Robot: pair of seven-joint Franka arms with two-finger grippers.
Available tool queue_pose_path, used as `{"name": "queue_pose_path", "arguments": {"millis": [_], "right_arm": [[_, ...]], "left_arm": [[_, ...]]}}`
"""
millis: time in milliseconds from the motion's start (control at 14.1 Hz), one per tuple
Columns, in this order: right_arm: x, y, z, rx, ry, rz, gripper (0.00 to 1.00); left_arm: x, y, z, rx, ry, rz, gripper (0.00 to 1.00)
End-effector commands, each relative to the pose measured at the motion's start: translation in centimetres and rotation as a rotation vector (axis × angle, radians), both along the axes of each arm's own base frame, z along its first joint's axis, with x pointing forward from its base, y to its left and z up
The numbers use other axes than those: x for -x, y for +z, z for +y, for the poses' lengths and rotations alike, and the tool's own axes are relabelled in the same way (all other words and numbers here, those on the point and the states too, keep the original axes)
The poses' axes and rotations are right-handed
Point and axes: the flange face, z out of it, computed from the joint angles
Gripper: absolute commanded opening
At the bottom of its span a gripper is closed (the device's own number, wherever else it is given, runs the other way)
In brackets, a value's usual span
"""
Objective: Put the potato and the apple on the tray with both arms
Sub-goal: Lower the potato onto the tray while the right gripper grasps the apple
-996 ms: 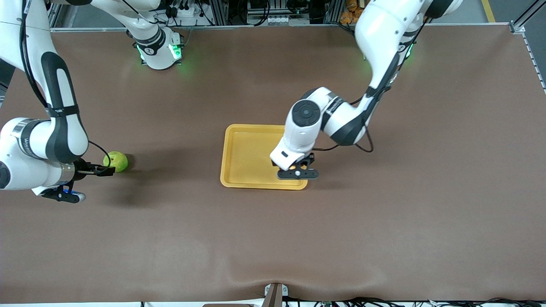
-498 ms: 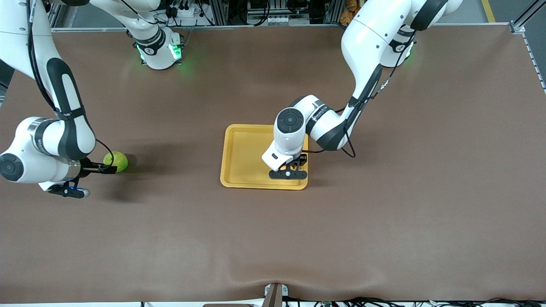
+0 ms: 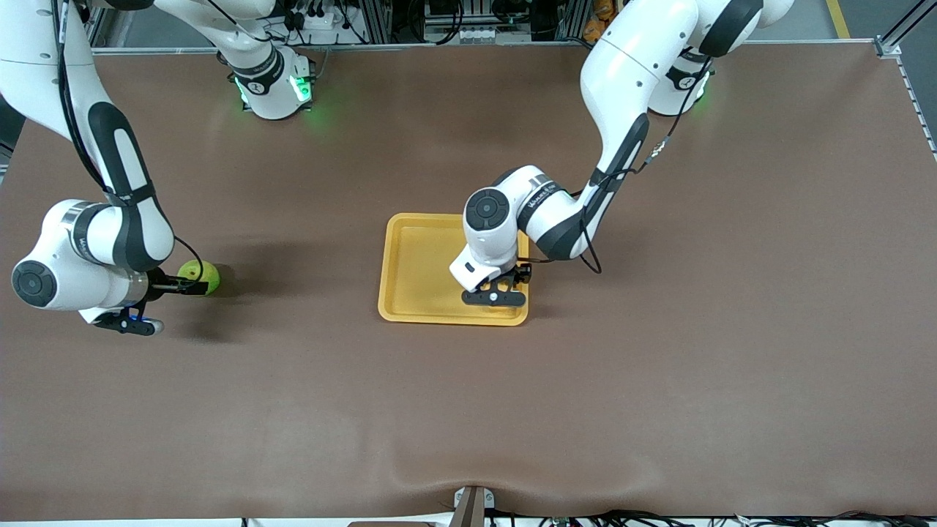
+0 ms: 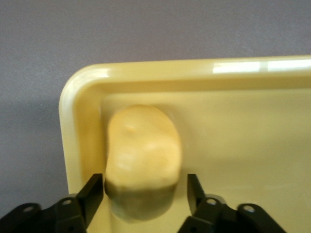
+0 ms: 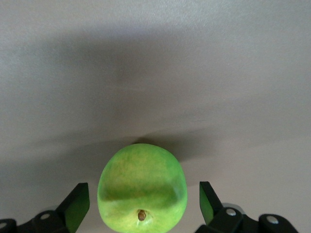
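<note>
The yellow-orange tray lies mid-table. The potato rests in the tray's corner, against the rim. My left gripper hangs low over that corner, the one nearest the front camera toward the left arm's end, and hides the potato there. The left gripper is open, and a gap shows beside one finger. The green apple sits on the table toward the right arm's end. My right gripper is open around the apple, with gaps on both sides of the right gripper.
Both green-lit arm bases stand along the table edge farthest from the front camera. A small metal mount sits at the nearest edge. Brown table cover surrounds the tray.
The left gripper shifted slightly farther in over the tray and its jaws spread apart, letting go of the potato. The right arm's wrist moved in toward the apple.
</note>
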Motion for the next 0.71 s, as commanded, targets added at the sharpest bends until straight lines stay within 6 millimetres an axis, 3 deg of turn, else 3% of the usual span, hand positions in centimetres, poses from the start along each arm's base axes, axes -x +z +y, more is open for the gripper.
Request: {"name": "queue_pose_path", "arguments": {"millis": [0, 142, 285, 356, 427, 640], "right_arm": [[0.9, -0.7, 0.2, 0.001, 0.018, -0.006, 1.00], [1.2, -1.1, 0.3, -0.002, 0.020, 0.006, 1.00], [1.2, -1.1, 0.4, -0.010, 0.048, 0.005, 0.68], [1.2, -1.0, 0.1, -0.020, 0.079, 0.001, 0.44], [1.1, -0.9, -0.1, -0.031, 0.111, -0.002, 0.27], [0.4, 0.1, 0.0, -0.030, 0.121, -0.016, 0.06]], "left_arm": [[-0.4, 1.0, -0.4, -0.020, -0.010, -0.024, 1.00], [-0.6, 1.5, -0.4, -0.015, -0.002, -0.030, 1.00], [-1.3, 3.5, 0.0, 0.003, 0.013, -0.051, 1.00], [-1.7, 4.4, 0.3, 0.007, 0.021, -0.058, 1.00], [-2.6, 5.9, 1.4, 0.000, 0.041, -0.066, 1.00], [-8.4, 11.1, 9.6, 0.008, 0.161, -0.107, 1.00]]}}
